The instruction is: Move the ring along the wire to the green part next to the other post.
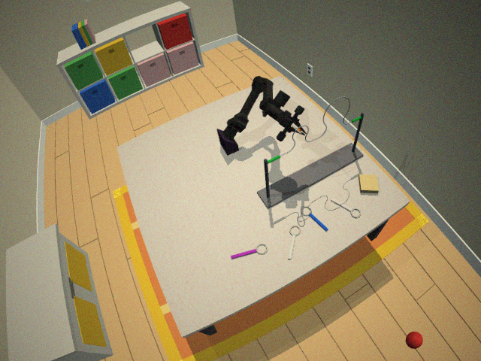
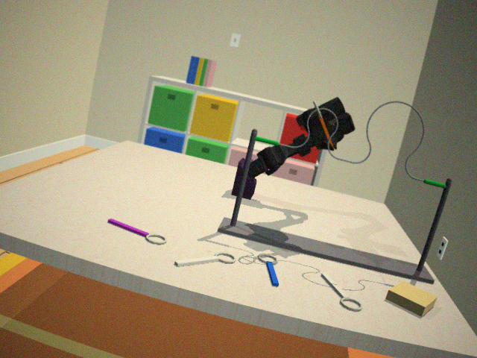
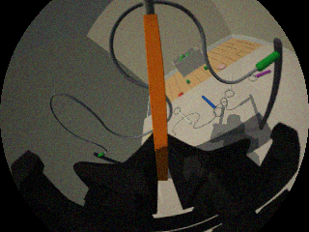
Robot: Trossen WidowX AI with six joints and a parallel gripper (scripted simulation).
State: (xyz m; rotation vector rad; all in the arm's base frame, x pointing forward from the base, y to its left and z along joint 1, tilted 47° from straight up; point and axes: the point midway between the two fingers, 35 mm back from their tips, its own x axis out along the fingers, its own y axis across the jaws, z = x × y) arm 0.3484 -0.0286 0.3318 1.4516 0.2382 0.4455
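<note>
Our pincer (image 1: 302, 131) (image 2: 327, 133) (image 3: 157, 135) is closed down nearly all the way on the orange handle (image 1: 299, 130) (image 2: 326, 129) (image 3: 155, 87), up in the air. Ring end is seen edge-on in the exterior view, at the handle's upper end, by the loop of the grey wire (image 1: 325, 122) (image 2: 395, 101) (image 3: 112, 39) nearer the left-hand post (image 2: 244, 180) as that view shows it. We cannot tell whether the ring touches the wire. Handle is tilted in the exterior view, near upright in the wrist one. Green sleeves (image 2: 267, 140) (image 2: 435, 183) at both wire ends, ring at neither. On the table (image 1: 174, 217) (image 2: 115, 185): purple, white, blue and grey-handled loops, plus a yellow block (image 1: 368, 183) (image 2: 411, 297) near the dark base (image 1: 310, 174) (image 2: 327, 250).
</note>
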